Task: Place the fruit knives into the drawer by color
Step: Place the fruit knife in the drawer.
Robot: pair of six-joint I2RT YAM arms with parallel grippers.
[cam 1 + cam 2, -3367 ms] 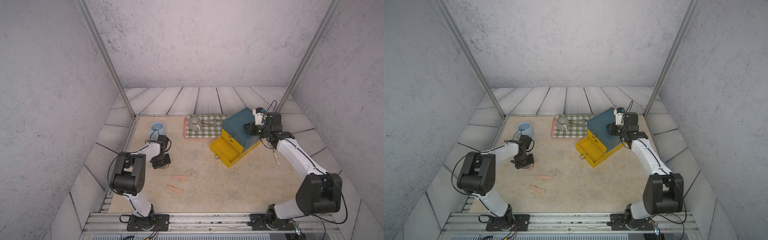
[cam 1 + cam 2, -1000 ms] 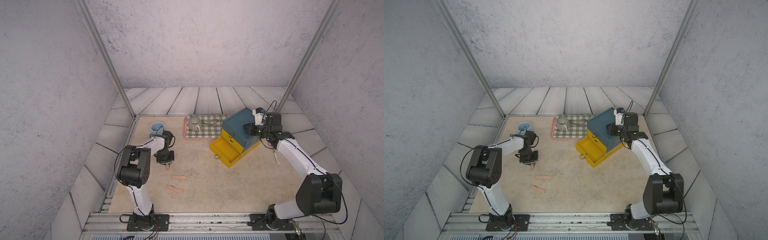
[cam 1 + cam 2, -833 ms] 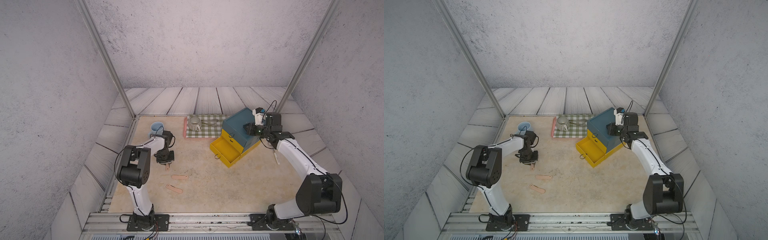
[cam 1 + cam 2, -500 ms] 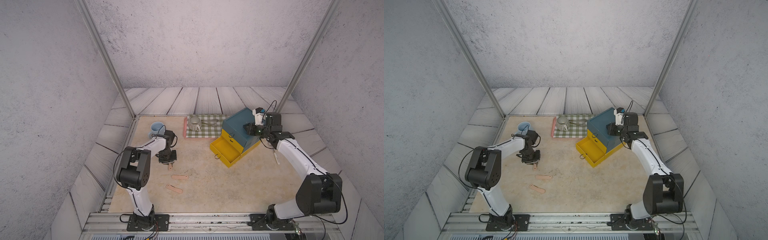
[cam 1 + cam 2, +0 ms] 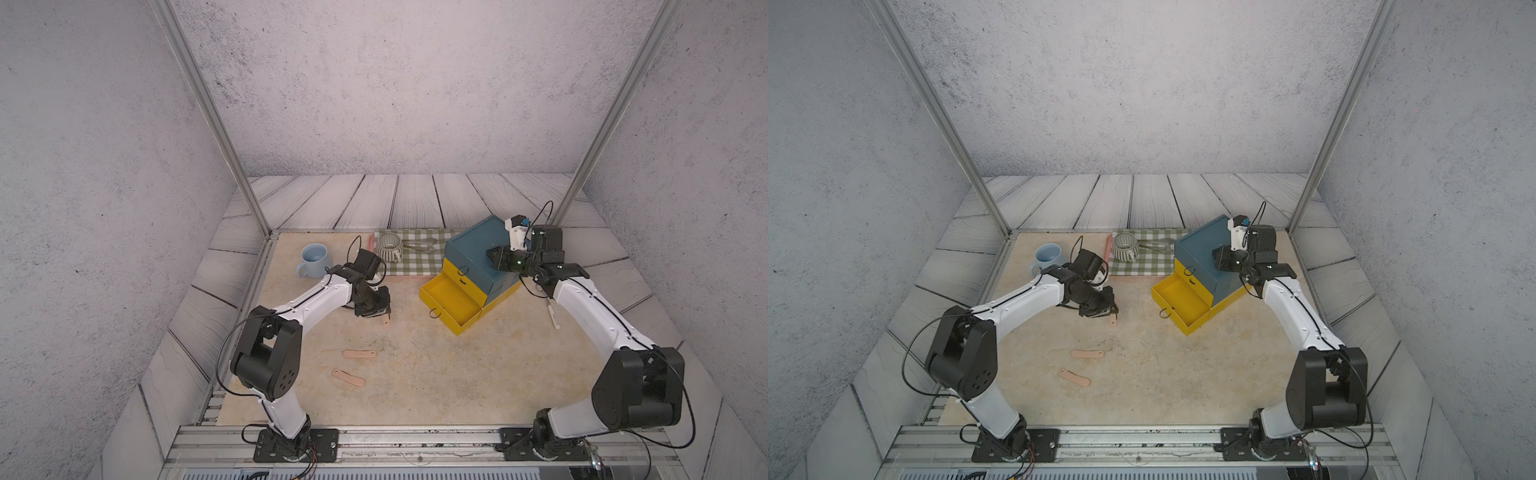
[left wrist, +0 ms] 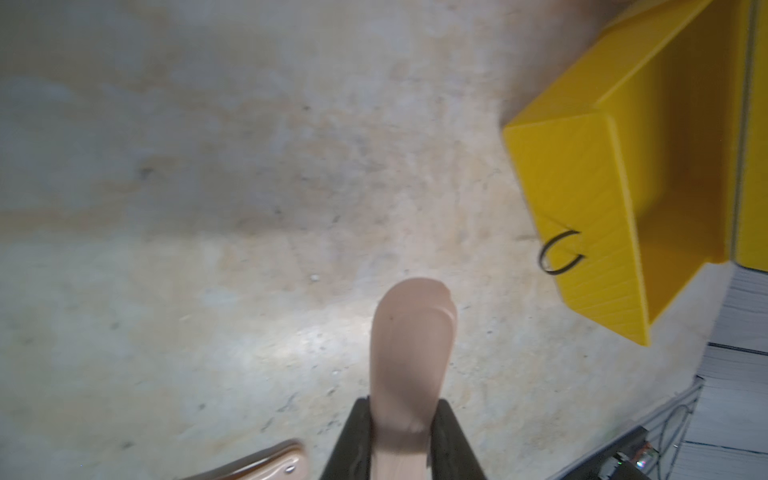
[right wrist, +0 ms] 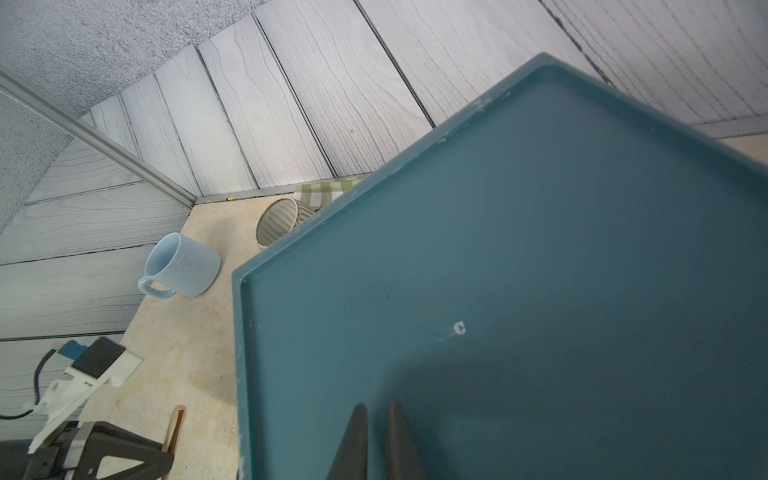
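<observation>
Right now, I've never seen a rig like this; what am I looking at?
Two robot arms stand at a table. Two pictures look down from overhead; two come from cameras on the arms' wrists. The left gripper is shut on a pink knife; a second knife and a third knife lie on the table. The right gripper, shut and empty, is over a teal drawer chest with one yellow drawer pulled out. Behind sit a blue mug and a striped cup.

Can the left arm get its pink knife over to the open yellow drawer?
Probably yes. The left gripper holds the pink knife, and only bare tabletop lies between it and the open yellow drawer, which is uncovered on top.
</observation>
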